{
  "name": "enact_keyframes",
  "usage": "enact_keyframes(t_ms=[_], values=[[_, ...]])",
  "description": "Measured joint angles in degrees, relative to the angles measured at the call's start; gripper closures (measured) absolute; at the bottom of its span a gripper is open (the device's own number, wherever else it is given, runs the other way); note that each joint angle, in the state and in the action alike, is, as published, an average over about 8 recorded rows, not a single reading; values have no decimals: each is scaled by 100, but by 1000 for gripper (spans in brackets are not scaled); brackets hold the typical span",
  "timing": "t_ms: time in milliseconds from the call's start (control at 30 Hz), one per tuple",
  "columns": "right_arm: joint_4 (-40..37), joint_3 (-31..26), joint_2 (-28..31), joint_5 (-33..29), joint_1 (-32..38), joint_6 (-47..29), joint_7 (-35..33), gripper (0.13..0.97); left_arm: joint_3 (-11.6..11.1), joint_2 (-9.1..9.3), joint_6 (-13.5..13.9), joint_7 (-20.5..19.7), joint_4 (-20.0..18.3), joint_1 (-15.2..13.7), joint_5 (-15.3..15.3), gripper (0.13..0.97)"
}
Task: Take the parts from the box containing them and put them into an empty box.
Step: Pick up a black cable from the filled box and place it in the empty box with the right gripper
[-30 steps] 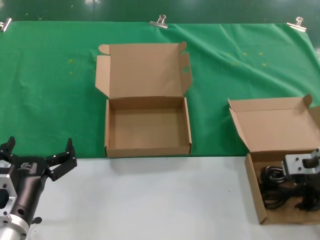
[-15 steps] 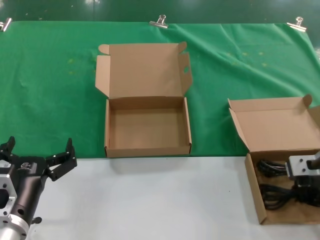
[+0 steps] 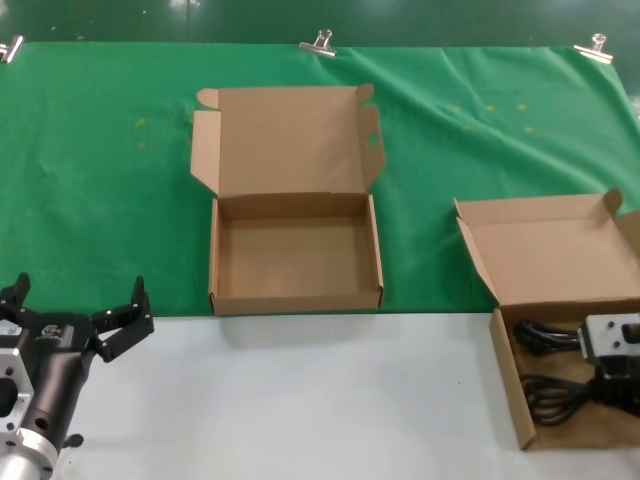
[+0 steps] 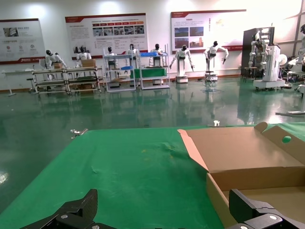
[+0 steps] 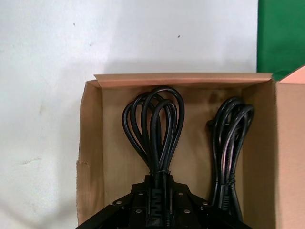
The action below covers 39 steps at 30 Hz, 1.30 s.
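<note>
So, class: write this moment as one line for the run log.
left gripper: open, idle by near table edge | right gripper: shut on cord bundle in source box | empty box: nothing inside

Cords (image 5: pixel 155 129) in right box (image 3: pixel 510 395) — seemingly two

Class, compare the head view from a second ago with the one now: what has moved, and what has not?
The right gripper has shifted toward the near right corner of the box containing them, uncovering more of the black cords. In the right wrist view its jaws sit closed on one cord bundle. The left gripper, the empty box and the green cloth stayed put.
</note>
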Motion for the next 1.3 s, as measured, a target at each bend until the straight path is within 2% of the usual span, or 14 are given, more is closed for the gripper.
enact_keyframes(t_ms=[500, 733, 1000, 1300], values=[[1318, 363, 438, 207, 39, -649, 433, 886, 0, 0, 0, 0, 0, 0, 0, 132], [1690, 450, 470, 183, 229, -900, 610, 886, 0, 0, 0, 0, 0, 0, 0, 132], [1596, 299, -108, -39, 608, -865, 740, 886, 0, 0, 0, 0, 0, 0, 0, 132], [638, -71, -1317, -285, 1050, -265, 574, 886, 0, 0, 0, 0, 0, 0, 0, 132]])
